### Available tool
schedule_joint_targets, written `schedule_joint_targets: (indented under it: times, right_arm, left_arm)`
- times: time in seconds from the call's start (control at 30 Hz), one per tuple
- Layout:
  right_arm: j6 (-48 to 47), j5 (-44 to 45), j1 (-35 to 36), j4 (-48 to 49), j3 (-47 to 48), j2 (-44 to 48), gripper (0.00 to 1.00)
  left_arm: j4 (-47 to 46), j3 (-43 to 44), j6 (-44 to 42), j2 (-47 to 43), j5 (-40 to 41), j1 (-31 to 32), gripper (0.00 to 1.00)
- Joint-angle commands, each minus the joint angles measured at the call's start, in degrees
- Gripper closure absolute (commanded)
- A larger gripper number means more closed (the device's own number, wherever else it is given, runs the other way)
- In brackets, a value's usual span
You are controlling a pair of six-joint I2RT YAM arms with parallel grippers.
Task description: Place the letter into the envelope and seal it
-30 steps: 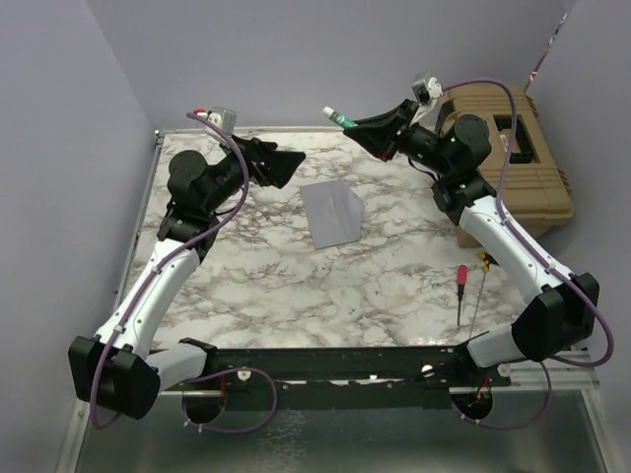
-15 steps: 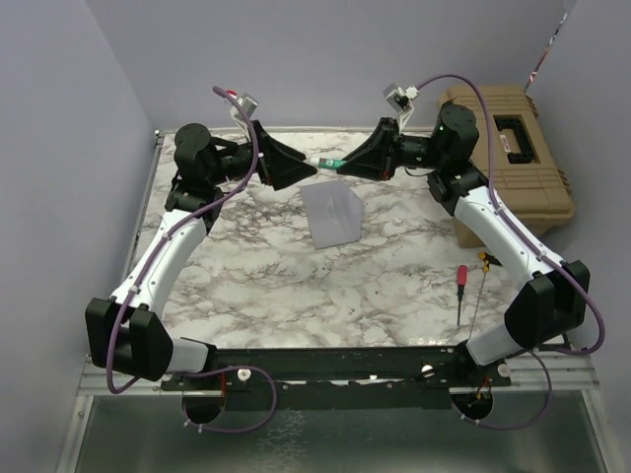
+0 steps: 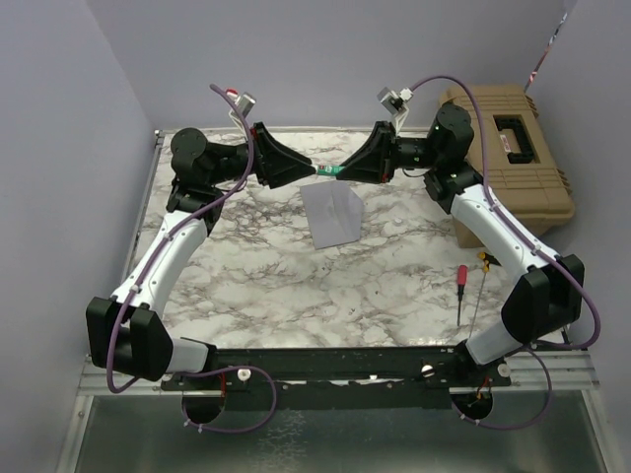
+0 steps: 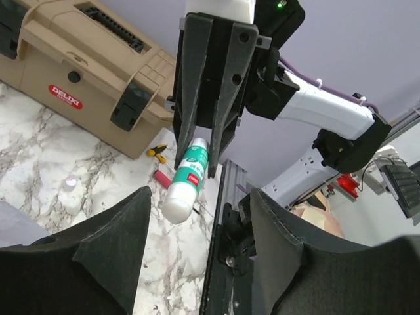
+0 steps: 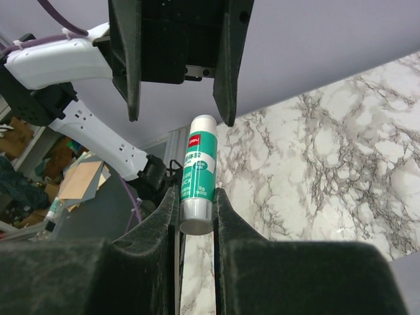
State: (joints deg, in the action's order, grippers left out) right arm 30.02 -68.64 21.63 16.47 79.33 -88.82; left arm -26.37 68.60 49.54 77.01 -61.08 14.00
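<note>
below the spot where the two grippers meet nose to nose, the envelope (image 3: 332, 214) lies flat on the marble table (image 3: 296, 296). its long axis runs from the near side to the far side, skewed a little. faint fold lines cross its face, but which way the flap's point faces cannot be told.

the right gripper (image 5: 195, 197) is clamped on a white and green glue stick (image 5: 198, 167). the stick's long axis runs straight out from the fingers, level above the table, with its white end toward the left gripper (image 4: 200, 197). the left gripper's fingers stand apart, one on each side of that end, with a gap on both sides.

behind the right arm a tan toolbox (image 3: 518, 163) sits at the table's edge. a red-handled screwdriver (image 3: 459, 291) lies on the marble beside that arm's forearm. plain lavender walls (image 3: 296, 59) close in beyond both grippers.
</note>
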Motion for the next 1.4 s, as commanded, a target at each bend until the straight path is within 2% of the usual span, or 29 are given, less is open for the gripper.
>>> schedule_joint_targets:
  times: [0.0, 0.17, 0.23, 0.43, 0.63, 0.73, 0.83, 0.9, 1.0, 1.07, 1.13, 1.27, 1.37]
  right_arm:
    - [3.32, -2.99, -0.30, 4.97, 0.08, -0.30, 1.00]
    - [5.58, -3.71, -0.27, 8.28, -0.96, -0.39, 1.00]
    - [5.71, -3.53, -0.27, 8.39, -0.93, -0.55, 1.00]
    - [6.20, -3.68, -0.18, 9.11, -0.52, -1.26, 1.00]
    - [5.57, -4.16, -0.20, 8.31, 0.01, -1.67, 1.00]
    - [4.84, -4.30, -0.18, 7.17, 0.37, -1.79, 1.00]
    - [4.79, -3.66, -0.19, 6.94, 0.32, -1.56, 1.00]
    - [5.40, -2.80, -0.18, 7.07, 0.26, -1.37, 0.99]
    - [10.97, 0.79, -0.18, 12.91, -2.00, -0.67, 0.78]
    - [18.60, 6.81, -0.20, 19.11, -4.93, -0.05, 0.57]
    - [28.30, 11.88, -0.18, 26.57, -8.15, -0.11, 0.43]
    - [48.12, 17.46, -0.19, 44.05, -13.33, -2.37, 0.33]
    - [54.70, 18.70, -0.18, 46.03, -13.07, -3.30, 0.29]
  left_arm:
    - [-1.58, -1.45, 0.85, 0.17, -1.89, 0.54, 0.37]
    - [-1.58, -1.48, 0.51, 0.53, -1.67, 0.75, 0.34]
    - [-1.58, -1.41, 0.36, 0.66, -1.92, 1.00, 0.37]
    - [-1.62, -0.95, 0.40, 1.29, -2.66, 1.80, 0.61]
    - [-1.58, -0.49, 0.30, 1.68, -2.26, 2.09, 0.75]
    - [-1.59, -0.40, 0.16, 1.91, -2.20, 2.09, 0.83]
    - [-1.58, -0.48, 0.06, 1.85, -1.90, 2.14, 0.97]
    - [-1.58, -0.65, -0.36, 1.61, -1.28, 2.15, 1.00]
    - [-1.58, -1.10, -1.35, 0.95, 1.58, 2.15, 1.00]
    - [-1.58, -2.21, -1.63, -0.04, 5.52, 2.15, 1.00]
    - [-1.77, -3.78, -1.53, -1.41, 10.19, 2.15, 1.00]
    - [-4.86, -6.69, 0.06, -3.50, 16.80, 2.17, 1.00]
    - [-6.88, -8.37, 0.99, -4.28, 20.25, 2.30, 1.00]
